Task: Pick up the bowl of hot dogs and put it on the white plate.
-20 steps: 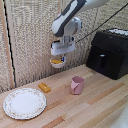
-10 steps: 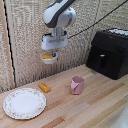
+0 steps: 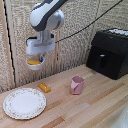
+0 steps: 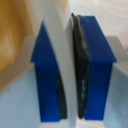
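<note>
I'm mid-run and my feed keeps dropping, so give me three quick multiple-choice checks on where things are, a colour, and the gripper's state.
1. Where is the hot dog bowl?
A. Resting on the white plate
B. Held in the air under the gripper, above the table
C. On the table beside the pink cup

2. What colour is the cup on the table?
A. Pink
B. Green
C. Black

3. What is the state of the gripper?
A. Open and empty
B. Shut on the bowl
C. Out of view

Answers:
1. B: the bowl hangs at the gripper, well clear of the wooden table and not yet over the white plate.
2. A: the cup standing upright near the table's middle is pink.
3. B: the wrist view shows the blue fingers closed on a thin white rim.
</note>
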